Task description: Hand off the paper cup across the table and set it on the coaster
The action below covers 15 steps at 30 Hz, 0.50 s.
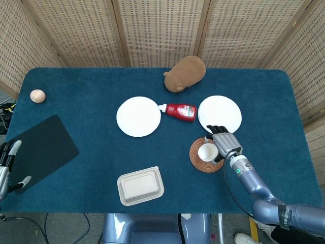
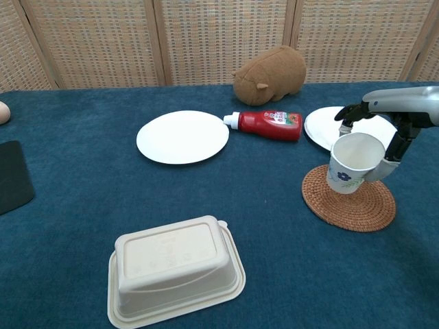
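A white paper cup (image 2: 352, 162) (image 1: 207, 151) with a blue flower print is held tilted just above the round woven coaster (image 2: 350, 206) (image 1: 199, 161), its mouth upward. My right hand (image 2: 392, 127) (image 1: 226, 142) holds the cup from the far right side, thumb and fingers gripping its outer sides. At the far left edge of the head view only the fingers and part of the back of my left hand (image 1: 7, 165) show, spread over the dark mat (image 1: 38, 151) and holding nothing.
Two white plates (image 1: 138, 116) (image 1: 220, 113) lie behind the coaster with a red ketchup bottle (image 1: 179, 110) between them. A brown plush animal (image 1: 185, 73) sits at the back. A lidded food container (image 1: 140, 186) is near the front edge, an egg-like ball (image 1: 37, 95) far left.
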Tool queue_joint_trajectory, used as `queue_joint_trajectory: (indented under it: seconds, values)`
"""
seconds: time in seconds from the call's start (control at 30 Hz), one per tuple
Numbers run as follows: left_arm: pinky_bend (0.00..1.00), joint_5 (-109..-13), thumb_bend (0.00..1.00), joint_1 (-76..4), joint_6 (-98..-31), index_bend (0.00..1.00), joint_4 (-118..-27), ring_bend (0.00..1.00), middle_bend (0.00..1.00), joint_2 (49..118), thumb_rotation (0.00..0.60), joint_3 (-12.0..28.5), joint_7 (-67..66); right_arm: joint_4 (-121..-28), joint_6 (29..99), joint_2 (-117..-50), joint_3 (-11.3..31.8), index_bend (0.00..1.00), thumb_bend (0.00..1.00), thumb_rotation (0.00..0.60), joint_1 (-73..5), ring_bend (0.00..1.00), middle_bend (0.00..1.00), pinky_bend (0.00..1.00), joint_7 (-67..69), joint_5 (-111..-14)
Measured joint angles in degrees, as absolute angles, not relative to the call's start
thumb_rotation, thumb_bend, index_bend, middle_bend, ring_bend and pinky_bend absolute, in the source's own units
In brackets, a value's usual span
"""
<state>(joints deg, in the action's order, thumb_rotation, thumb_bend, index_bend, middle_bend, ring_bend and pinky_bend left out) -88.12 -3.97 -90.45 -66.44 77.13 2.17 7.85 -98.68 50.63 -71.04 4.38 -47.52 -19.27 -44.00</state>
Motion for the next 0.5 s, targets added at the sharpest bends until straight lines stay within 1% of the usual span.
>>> queue_joint_trajectory:
  seconds: [0.37,0.43,0.5]
  values:
    - [0.0,-88.2,0.07,-3.9,-90.6,0.0,-66.9,0.0,0.0,77.2,0.6,2.1,6.8,-96.2,48.5,-72.8,4.4,0.38,0.02,0.6,-47.2,0.0,0.04,0.0,-18.0,-44.9]
    - [0.0,-88.2,0.07,-3.8,-90.7,0.0,-67.2,0.0,0.0,77.1,0.6,2.2,6.7,-95.4,48.1,-73.4,4.5,0.37,0.02,0.6,-47.3,0.0,0.03,0.0,-17.8,-44.9]
    - [0.0,-88.2,0.07,-3.8,-90.7,0.0,-67.3,0.0,0.0,77.1,0.6,2.2,6.5,-94.6,47.8,-73.9,4.4,0.34,0.02,0.6,-47.3,0.0,0.01,0.0,-17.5,-45.0]
